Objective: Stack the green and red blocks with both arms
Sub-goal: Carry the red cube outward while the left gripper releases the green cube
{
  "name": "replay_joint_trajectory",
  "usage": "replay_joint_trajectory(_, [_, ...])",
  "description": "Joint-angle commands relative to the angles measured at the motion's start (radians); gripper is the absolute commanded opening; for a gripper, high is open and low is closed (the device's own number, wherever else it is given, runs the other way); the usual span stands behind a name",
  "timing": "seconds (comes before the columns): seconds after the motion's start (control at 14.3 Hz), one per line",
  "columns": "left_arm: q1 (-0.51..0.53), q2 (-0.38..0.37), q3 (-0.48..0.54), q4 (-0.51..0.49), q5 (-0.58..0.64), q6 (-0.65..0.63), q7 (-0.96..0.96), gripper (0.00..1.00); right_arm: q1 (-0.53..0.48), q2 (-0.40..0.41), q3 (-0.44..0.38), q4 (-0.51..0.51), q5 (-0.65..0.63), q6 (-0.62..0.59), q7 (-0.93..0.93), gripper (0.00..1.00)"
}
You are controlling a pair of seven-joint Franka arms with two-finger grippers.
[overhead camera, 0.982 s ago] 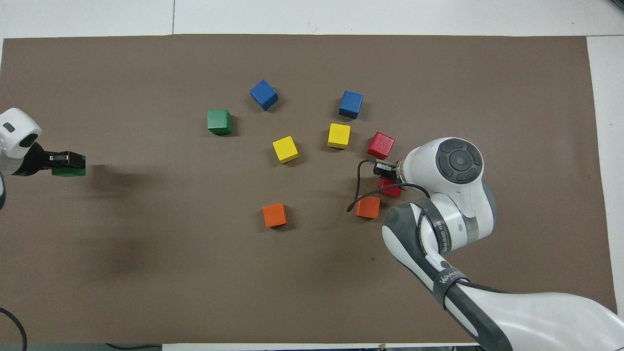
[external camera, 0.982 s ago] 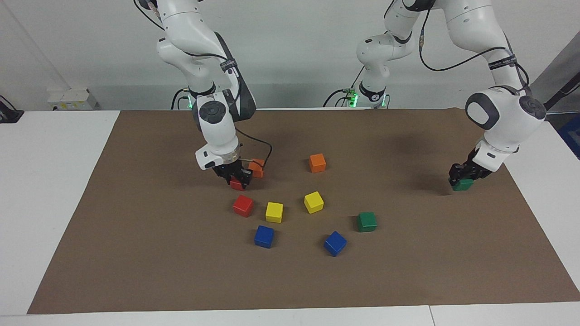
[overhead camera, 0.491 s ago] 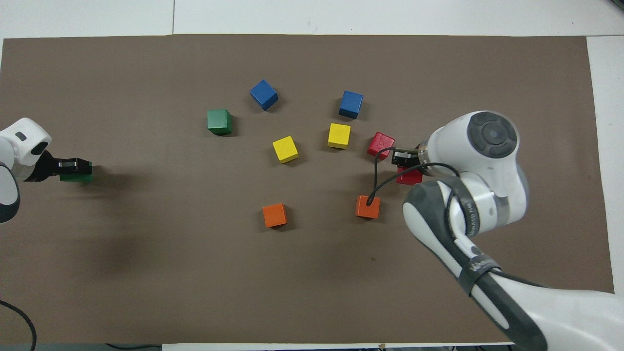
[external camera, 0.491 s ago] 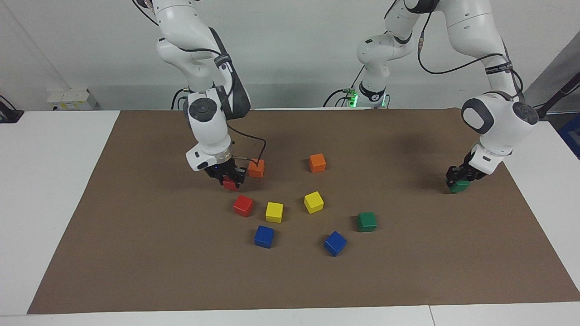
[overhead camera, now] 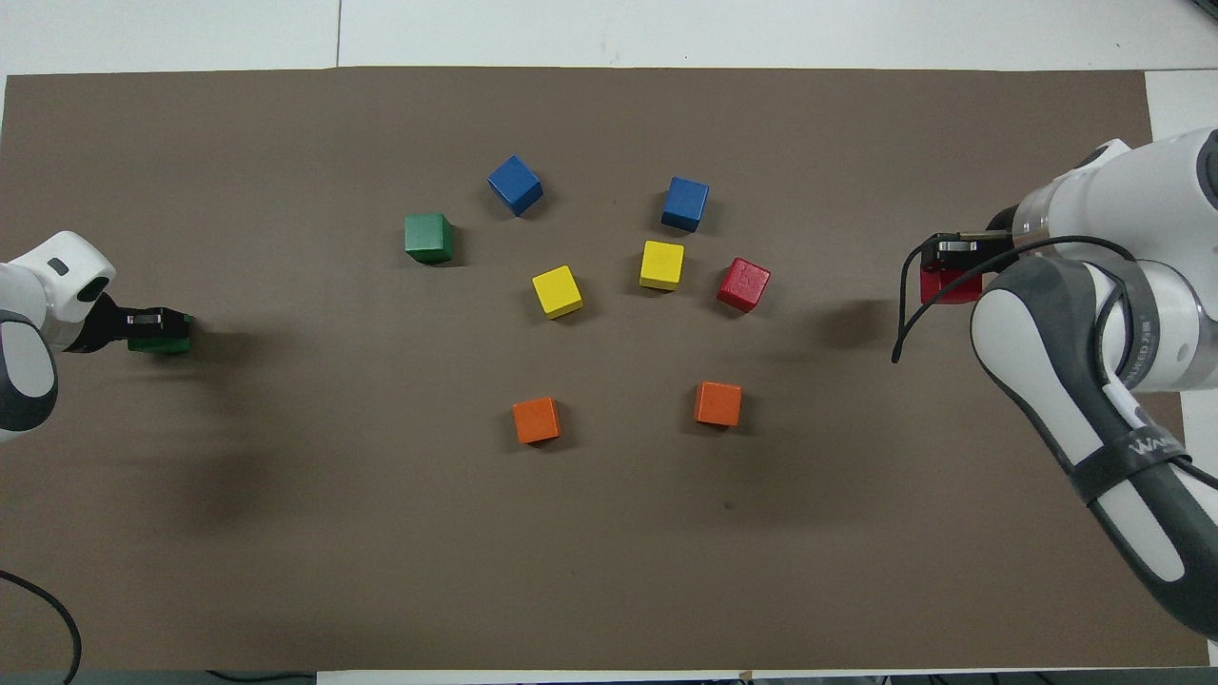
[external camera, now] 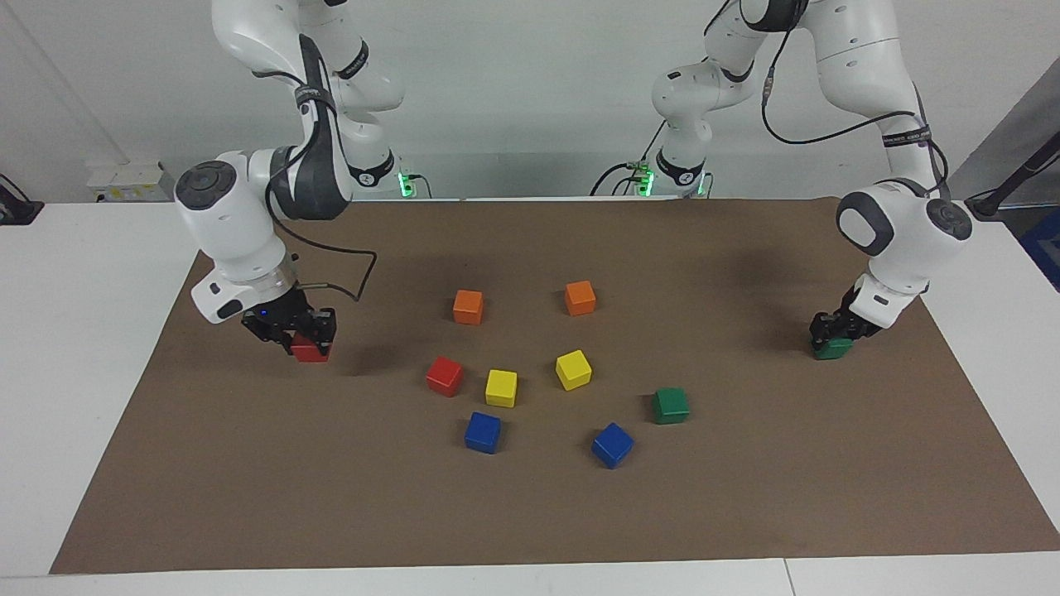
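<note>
My right gripper is shut on a red block, held high over the brown mat toward the right arm's end of the table. A second red block lies on the mat beside a yellow cube. At the left arm's end, my left gripper is shut on a green block, which sits at or just above the mat. The other green block rests free on the mat, farther from the robots.
Two orange cubes, two yellow cubes and two blue cubes are scattered mid-mat. The brown mat covers most of the white table.
My right gripper carried its red block away from the cube cluster toward the right arm's end of the mat. The left gripper sank a little with the green block.
</note>
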Motion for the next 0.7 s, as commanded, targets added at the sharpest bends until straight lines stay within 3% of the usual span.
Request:
replay_joint_trajectory(0.0, [-0.005,-0.002,0.001,-0.005,0.041,0.027,0.009,1.0,-0.049,0.025,0.012,-0.012,0.015,0.055,-0.089,0.07])
replay_joint_trajectory(0.35, [-0.005,-0.005,0.001,0.021,0.041,0.0,0.009,1.0,-0.075,0.034,0.012,-0.075,0.015,0.121,-0.115,0.07])
replay_joint_trajectory(0.63, [-0.066,0.002,-0.002,0.267,0.04,-0.267,-0.008,1.0,-0.095,0.035,0.012,-0.115,0.015,0.153,-0.169,0.07])
